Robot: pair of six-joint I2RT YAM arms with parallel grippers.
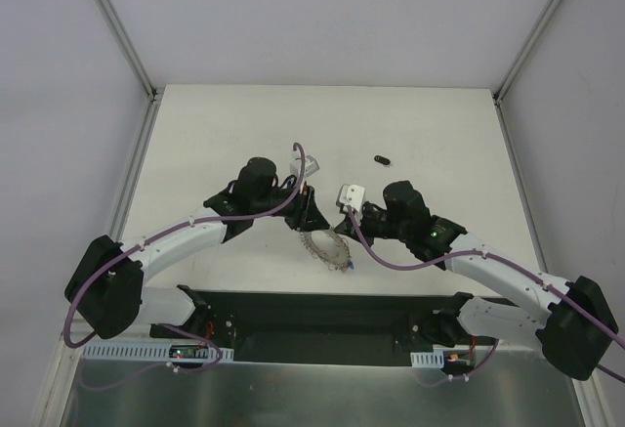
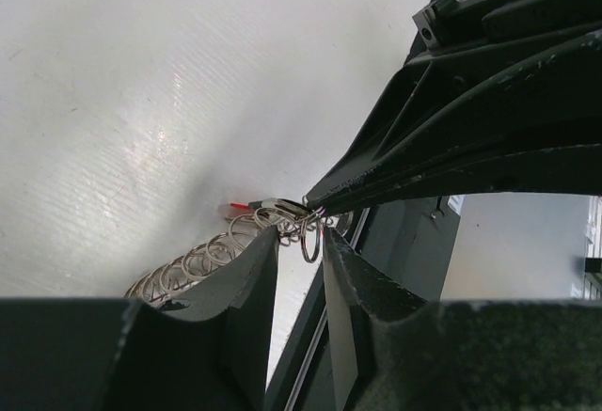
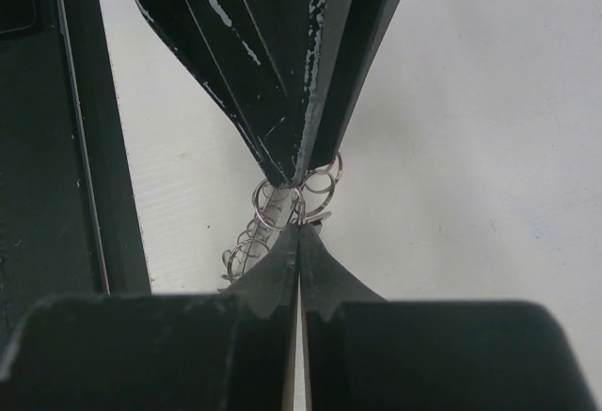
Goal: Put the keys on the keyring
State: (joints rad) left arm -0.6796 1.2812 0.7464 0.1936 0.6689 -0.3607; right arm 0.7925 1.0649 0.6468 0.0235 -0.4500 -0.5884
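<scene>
The keyring (image 1: 327,249), a grey ring edged with wiry silver loops (image 2: 202,262), sits between both arms near the table's front. My left gripper (image 1: 311,219) is part open around its rim, with one silver loop (image 2: 310,242) standing between the fingertips (image 2: 268,246). My right gripper (image 3: 299,230) comes from the opposite side, jaws pressed together on a thin wire loop (image 3: 324,181) at the ring's edge. The two grippers meet tip to tip. A red tag (image 2: 240,208) pokes out beside the ring. One small black key (image 1: 382,160) lies alone on the table behind the grippers.
A black base plate (image 1: 322,315) runs along the near edge under the arm bases. White enclosure walls with metal frame rails (image 1: 137,144) bound the white tabletop (image 1: 439,134) on the left, right and back.
</scene>
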